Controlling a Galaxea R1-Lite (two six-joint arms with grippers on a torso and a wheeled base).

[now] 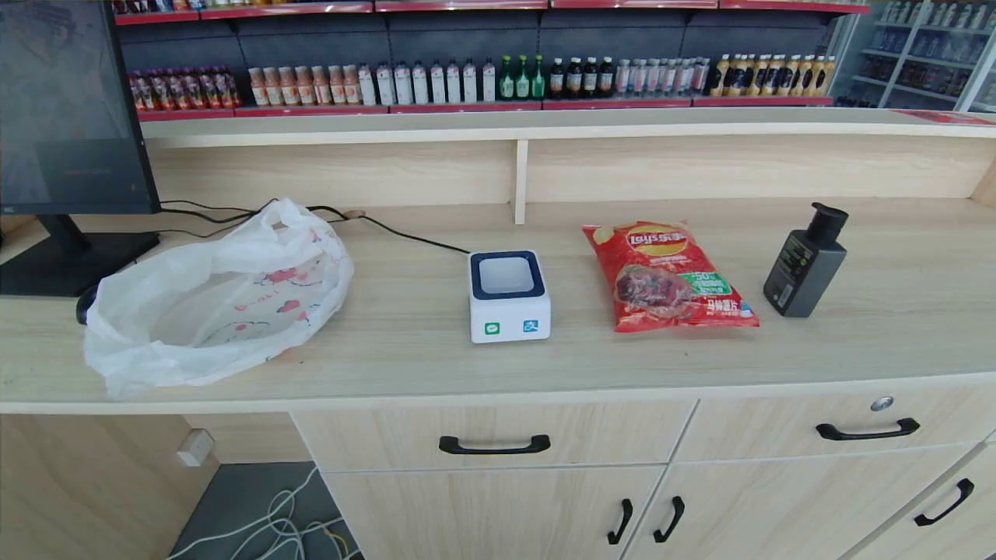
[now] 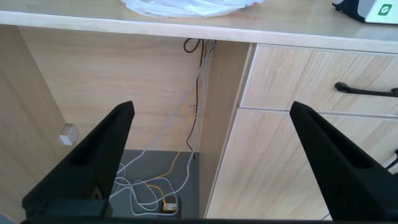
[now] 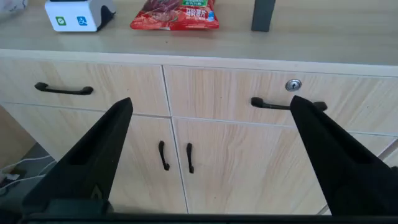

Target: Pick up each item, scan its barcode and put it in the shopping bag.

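One bag (image 1: pixel 218 303), one scanner (image 1: pixel 509 295), one chip packet (image 1: pixel 665 276), one bottle (image 1: pixel 805 264) sit apart.

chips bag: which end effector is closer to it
Right. The right end effector sits low before the drawers below the chips bag; the left end effector is low below the shopping bag, farther off.

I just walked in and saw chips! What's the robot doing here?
Nothing's picked up yet. The left gripper and right gripper hang open, low before the cupboards, holding nothing. On the counter, the chip bag and dark pump bottle wait on one side of the scanner, the white shopping bag open on the other.
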